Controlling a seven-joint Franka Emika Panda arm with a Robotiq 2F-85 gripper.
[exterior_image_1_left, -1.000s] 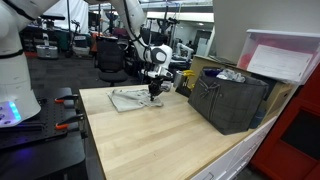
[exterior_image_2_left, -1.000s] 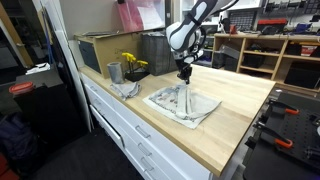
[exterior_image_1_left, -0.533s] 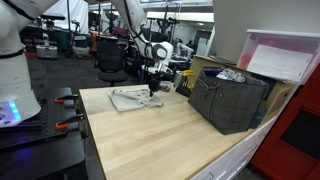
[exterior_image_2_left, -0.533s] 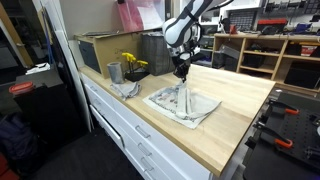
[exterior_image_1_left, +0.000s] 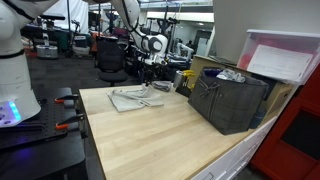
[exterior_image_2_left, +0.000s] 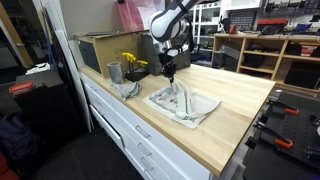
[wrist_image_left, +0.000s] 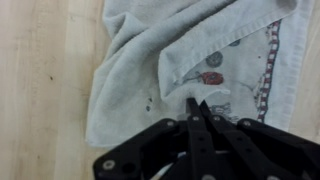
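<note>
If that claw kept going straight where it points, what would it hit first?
Probably the white towel: in the wrist view the shut gripper points down at its printed part. The height above it is hard to judge.

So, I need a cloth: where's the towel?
In both exterior views the towel lies on the counter, below the shut fingers, near the metal cup.

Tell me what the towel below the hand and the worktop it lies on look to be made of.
Towel: soft woven cloth, probably cotton, matte off-white; it lies in limp folds and wrinkles, with printed marks and a patterned edge stripe. Worktop: pale wood, perhaps butcher block, smooth with a low sheen; fine grain lines show in the wrist view.
</note>
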